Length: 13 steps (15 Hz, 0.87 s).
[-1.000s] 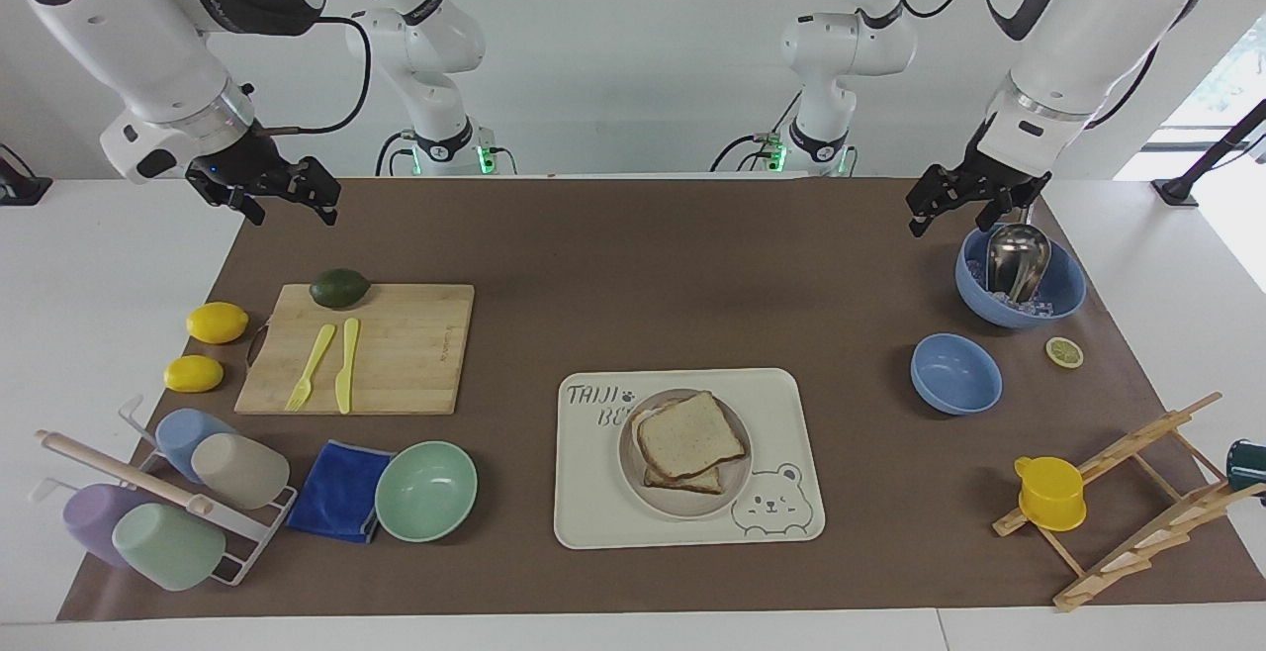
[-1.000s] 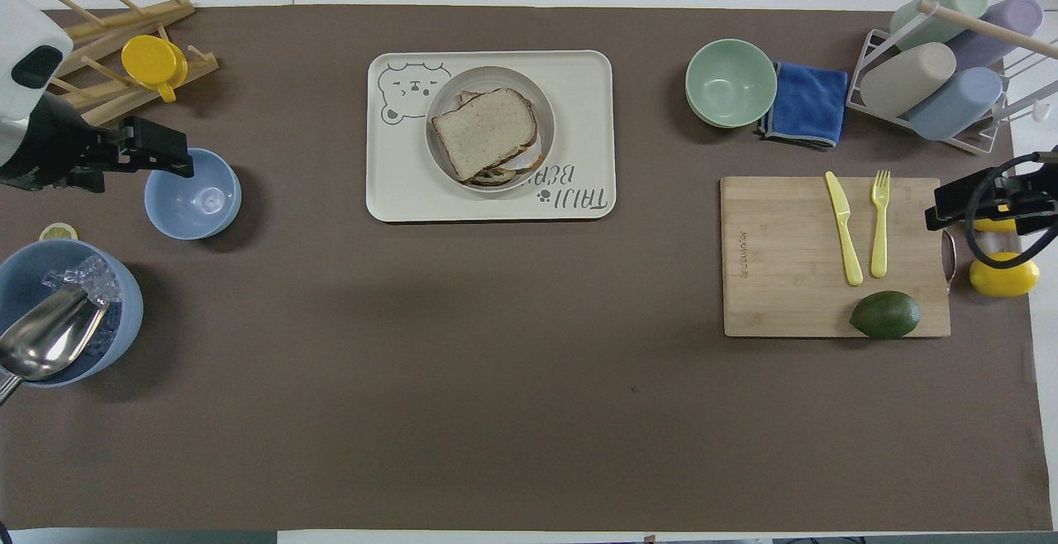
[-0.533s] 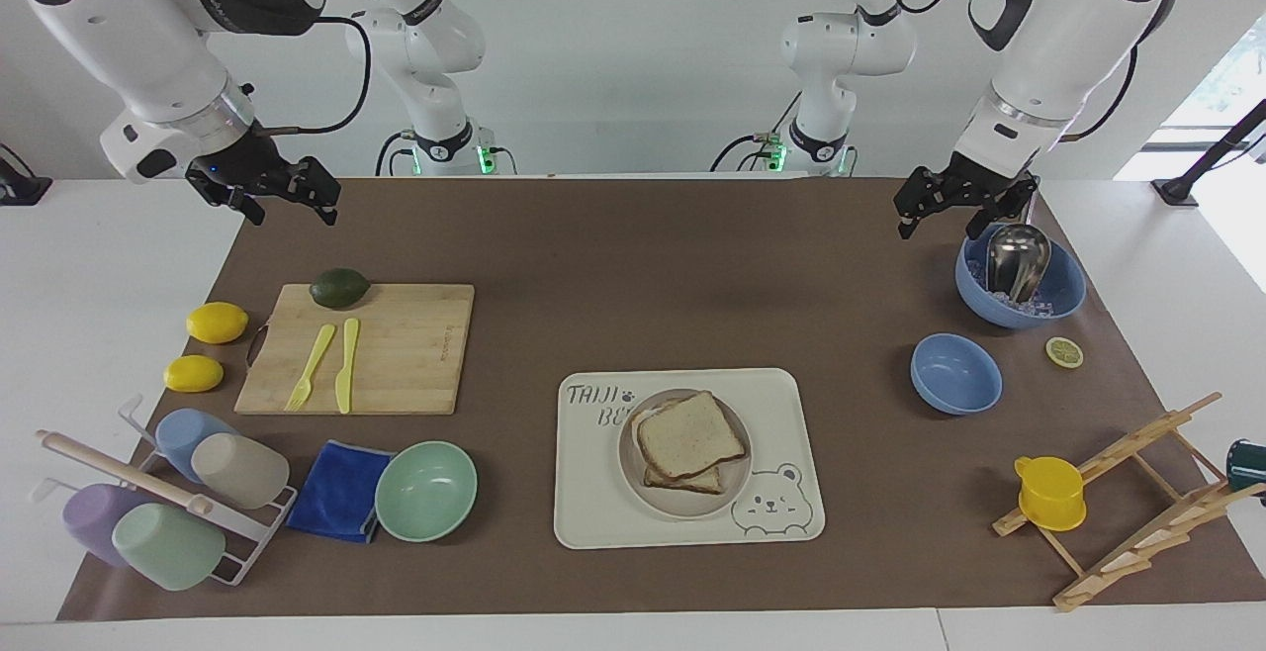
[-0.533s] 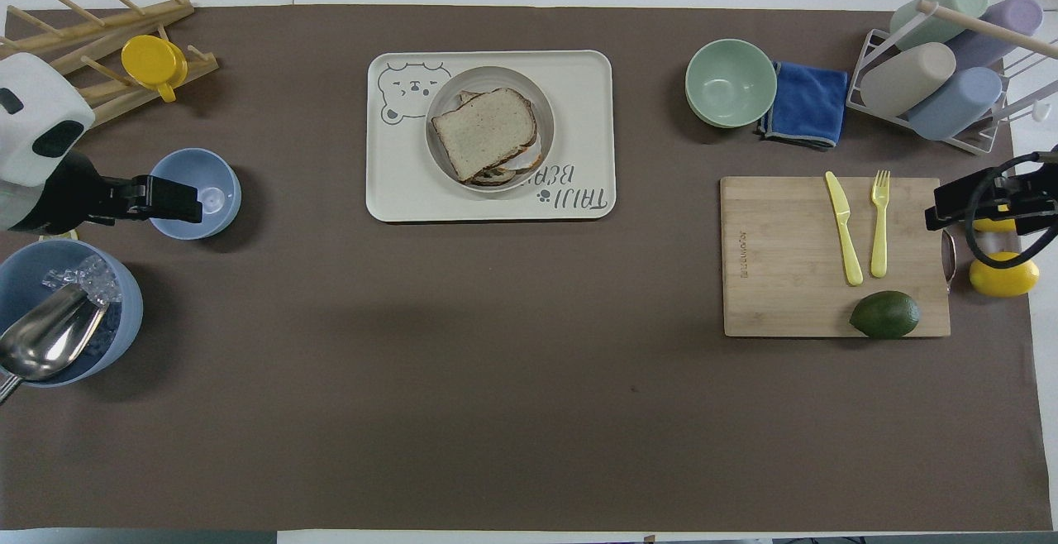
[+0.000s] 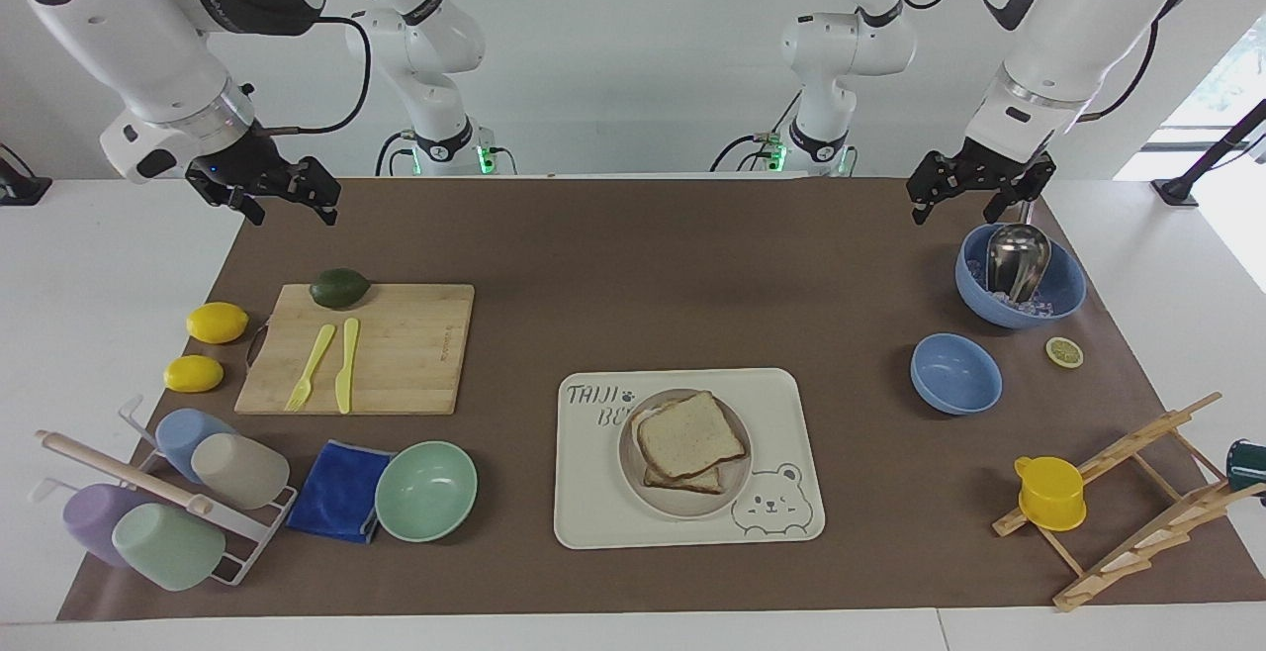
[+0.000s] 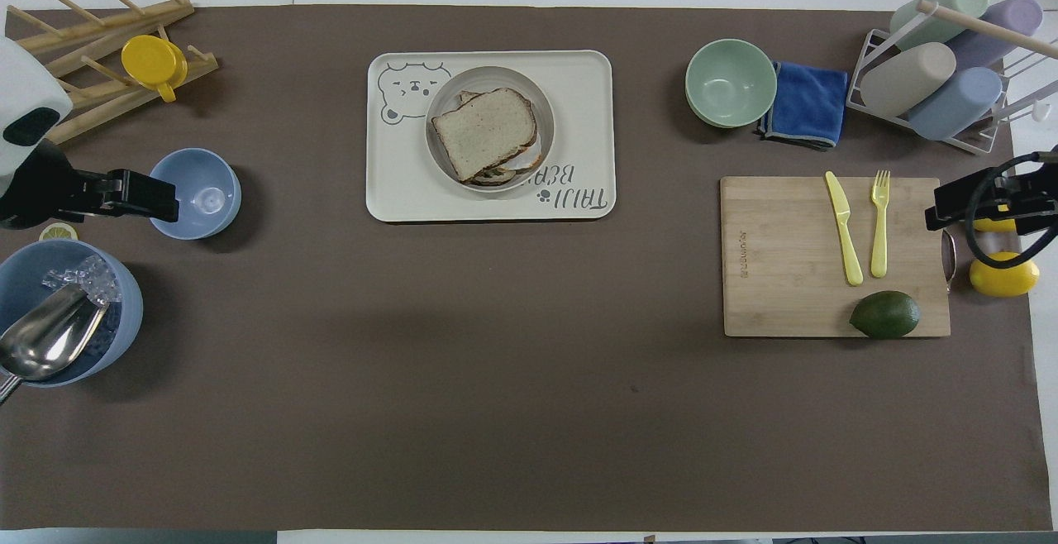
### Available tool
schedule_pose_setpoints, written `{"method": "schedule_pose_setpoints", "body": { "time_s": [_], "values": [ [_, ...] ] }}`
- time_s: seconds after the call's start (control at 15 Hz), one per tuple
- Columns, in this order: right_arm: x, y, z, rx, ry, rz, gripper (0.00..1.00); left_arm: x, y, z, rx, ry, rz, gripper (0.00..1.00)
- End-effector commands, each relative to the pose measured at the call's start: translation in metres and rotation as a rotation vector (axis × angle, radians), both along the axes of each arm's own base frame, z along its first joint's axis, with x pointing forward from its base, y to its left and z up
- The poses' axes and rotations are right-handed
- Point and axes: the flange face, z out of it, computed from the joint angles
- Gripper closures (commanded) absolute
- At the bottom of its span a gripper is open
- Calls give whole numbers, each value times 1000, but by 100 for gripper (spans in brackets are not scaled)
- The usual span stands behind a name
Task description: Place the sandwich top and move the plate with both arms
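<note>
Right hand (image 5: 289, 201) hangs up in the air, fingers apart & empty, over the mat corner at the right arm's end of the worktop (image 5: 89, 275), w/ the avocado (image 5: 339, 288) on the board (image 5: 361, 347) below it. Fork (image 5: 311, 366) & knife (image 5: 346, 364) lie side by side on the board; 2 lemons (image 5: 217, 323) sit just beside it. Cup rack (image 5: 158, 493), blue cloth (image 5: 341, 490) & green bowl (image 5: 426, 490) sit farther from the robots than the board.

Mid-worktop: tray (image 5: 682, 527) w/ bear print, plate (image 5: 734, 478) on it. Sandwich top (image 5: 689, 434) lies on the stack in the plate, a bit askew, lower slice peeking out.

Left hand (image 5: 979, 191) is raised, fingers apart, nothing in them, over the rim of the small blue bowl. Big blue bowl (image 5: 1063, 295) w/ ice & metal scoop (image 5: 1016, 257) sits near it, closer to the robots; lemon slice (image 5: 1064, 351) beside. Yellow cup (image 5: 1050, 493) hangs on the wooden rack (image 5: 1137, 503).
</note>
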Motion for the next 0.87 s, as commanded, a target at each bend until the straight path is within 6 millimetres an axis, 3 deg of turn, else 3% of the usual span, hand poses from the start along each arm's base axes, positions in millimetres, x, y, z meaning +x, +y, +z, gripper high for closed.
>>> {"method": "schedule_pose_setpoints", "body": {
  "time_s": [0.0, 0.8],
  "values": [
    [-7, -2, 2, -10, -4, 15, 0, 5, 4, -3, -17, 16, 6, 0],
    [-7, -2, 2, -9, -5, 15, 0, 3, 3, -5, -15, 31, 6, 0]
  ]
}}
